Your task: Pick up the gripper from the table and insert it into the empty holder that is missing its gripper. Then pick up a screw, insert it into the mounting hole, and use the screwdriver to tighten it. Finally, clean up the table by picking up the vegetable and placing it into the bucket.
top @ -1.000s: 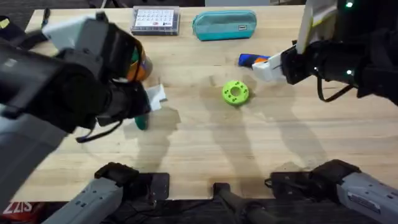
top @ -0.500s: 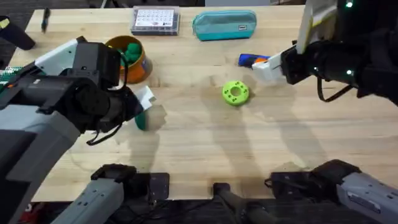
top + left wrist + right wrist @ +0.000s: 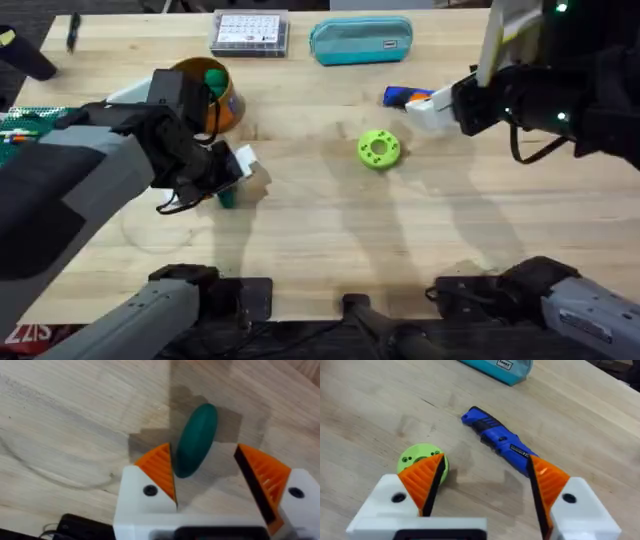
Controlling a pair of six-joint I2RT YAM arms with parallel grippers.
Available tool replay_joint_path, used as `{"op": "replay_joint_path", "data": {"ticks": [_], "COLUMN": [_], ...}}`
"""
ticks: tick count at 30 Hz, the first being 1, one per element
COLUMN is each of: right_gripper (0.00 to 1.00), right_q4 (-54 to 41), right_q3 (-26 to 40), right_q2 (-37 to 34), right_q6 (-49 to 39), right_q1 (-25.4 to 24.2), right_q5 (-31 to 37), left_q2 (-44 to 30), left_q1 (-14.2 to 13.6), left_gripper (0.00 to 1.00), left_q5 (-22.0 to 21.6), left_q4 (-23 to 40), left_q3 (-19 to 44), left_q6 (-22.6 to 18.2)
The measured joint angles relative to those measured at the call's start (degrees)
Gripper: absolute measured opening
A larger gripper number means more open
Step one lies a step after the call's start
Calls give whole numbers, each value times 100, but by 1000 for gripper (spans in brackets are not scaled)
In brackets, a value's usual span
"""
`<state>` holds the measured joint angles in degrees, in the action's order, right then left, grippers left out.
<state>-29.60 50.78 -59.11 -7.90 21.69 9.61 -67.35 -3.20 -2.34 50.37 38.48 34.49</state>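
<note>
The vegetable [image 3: 196, 440], dark green and oblong, lies flat on the wooden table [image 3: 400, 230]. My left gripper [image 3: 207, 472] is open just above it, with the vegetable's near end between the orange pads [image 3: 160, 467], close to one of them. From overhead, the left gripper [image 3: 238, 168] hides most of the vegetable [image 3: 227, 199]. The orange bucket [image 3: 228, 108] stands just behind, with a green item inside. My right gripper [image 3: 485, 480] hovers open and empty over the blue screwdriver [image 3: 500, 442]. The screw and holder are out of view.
A lime-green disc with holes [image 3: 378, 149] lies mid-table, left of the screwdriver [image 3: 403, 96]. A teal pouch [image 3: 362, 40] and a white gridded box [image 3: 250, 32] sit along the far edge. Green parts [image 3: 18, 127] lie at the left edge.
My left arm has dropped from close under the camera and lowered its gripper down over the vegetable. The right arm has not moved.
</note>
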Motion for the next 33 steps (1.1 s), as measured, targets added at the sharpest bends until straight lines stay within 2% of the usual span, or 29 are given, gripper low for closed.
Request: {"op": "replay_joint_path", "data": {"ticks": [3, 5, 7, 8, 11, 15, 17, 22, 25, 27, 33], "right_gripper": [969, 969, 969, 969, 969, 969, 969, 969, 969, 969, 969], "right_q4": [0, -1, 1, 1, 1, 1, 0, 1, 0, 1, -1], "right_q3": [0, 0, 0, 0, 0, 0, 0, 0, 0, 0, 0], "right_q2": [0, 1, 0, 0, 0, 0, 0, 0, 0, 0, 0], "right_q6": [0, 0, 0, 0, 0, 0, 0, 0, 0, 0, 0], "right_q1": [0, 0, 0, 0, 0, 0, 0, 0, 0, 0, 0], "right_q5": [0, 0, 0, 0, 0, 0, 0, 0, 0, 0, 0], "left_q2": [-2, -2, 20, 41, 45, 42, 46, 86, 129, 160, 106], "left_q1": [0, 0, 0, 0, 0, 0, 0, 0, 0, -2, 0], "left_gripper": [557, 341, 70, 28, 29, 29, 29, 29, 29, 29, 29], "left_q5": [21, 21, 11, 14, 20, 79, 145, 400, 412, 306, -321], "left_q4": [-1, 1, 9, 20, 109, 660, 926, 1674, 1501, 1103, 9], "left_q3": [0, 0, 7, 7, 27, 267, 537, 1648, 2259, 2480, 2570], "left_q6": [1, -6, -8, -19, -20, -20, -20, -29, -75, -97, -121]}}
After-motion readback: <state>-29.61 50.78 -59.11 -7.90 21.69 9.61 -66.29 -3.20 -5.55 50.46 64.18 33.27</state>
